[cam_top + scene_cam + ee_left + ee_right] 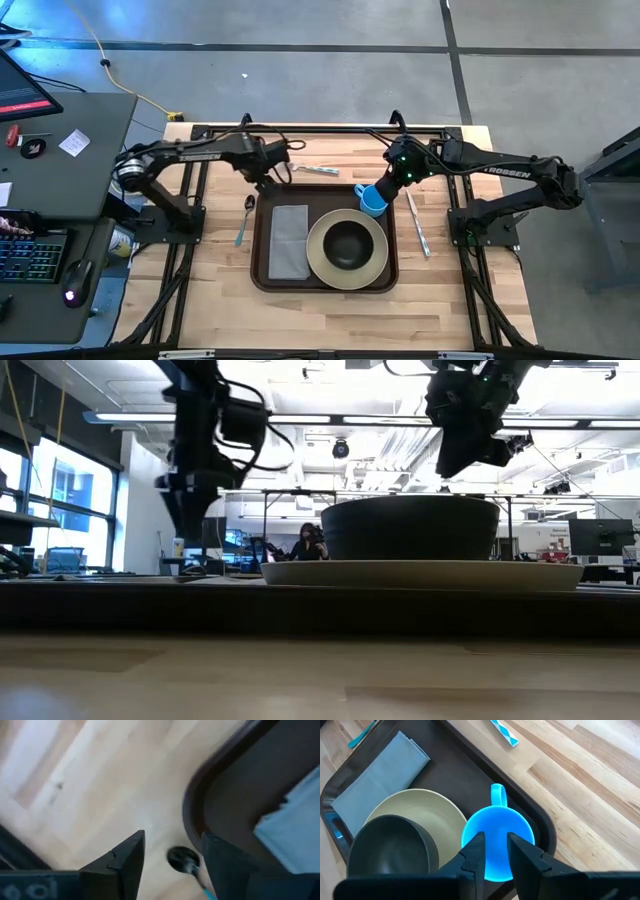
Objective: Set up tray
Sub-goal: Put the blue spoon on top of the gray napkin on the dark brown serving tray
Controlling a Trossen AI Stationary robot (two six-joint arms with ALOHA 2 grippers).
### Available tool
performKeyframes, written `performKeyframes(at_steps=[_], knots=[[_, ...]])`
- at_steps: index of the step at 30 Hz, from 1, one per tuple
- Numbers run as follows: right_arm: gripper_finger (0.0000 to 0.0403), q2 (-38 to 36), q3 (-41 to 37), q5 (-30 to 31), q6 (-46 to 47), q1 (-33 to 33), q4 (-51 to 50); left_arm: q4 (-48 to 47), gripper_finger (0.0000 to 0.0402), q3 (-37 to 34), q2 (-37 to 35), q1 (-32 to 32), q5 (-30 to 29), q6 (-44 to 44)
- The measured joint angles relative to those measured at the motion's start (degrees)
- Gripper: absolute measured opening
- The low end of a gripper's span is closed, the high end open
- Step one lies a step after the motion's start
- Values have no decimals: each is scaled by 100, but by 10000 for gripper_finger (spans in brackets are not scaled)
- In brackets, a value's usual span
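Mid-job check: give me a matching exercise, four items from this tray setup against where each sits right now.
Items:
1. blue cup
2. grey napkin
3. dark bowl
4. spoon

Places:
A. on the beige plate
B. on the table, left of the tray
C. below the right gripper, in the tray's far right corner
D. flat in the tray's left half

Pairs: 1-C, 2-D, 3-A, 4-B

Both arms are matte black, built of slim tubular links with black cables looped along them. The right arm (520,175) bears white lettering (partly readable) and small green lights near its wrist; the left arm (190,152) ends in a silvery base joint.
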Motion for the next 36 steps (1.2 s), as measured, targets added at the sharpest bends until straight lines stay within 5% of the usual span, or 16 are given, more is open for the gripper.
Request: performKeyframes(at_steps=[9,16,26,36], knots=[[71,2,0,-11,-130,0,23,114,140,-1153,-1486,-2,743,-1464],[71,2,2,33,-451,-40,139,-154,107,-1764,-1921,-2,1169,-2475],[71,2,2,17,-476,-131,202,199,130,-2321,-1917,-208,1622,-3006],[71,2,2,157,-476,-129,191,1323,156,-2812,-1830,-1233,945,-3859]])
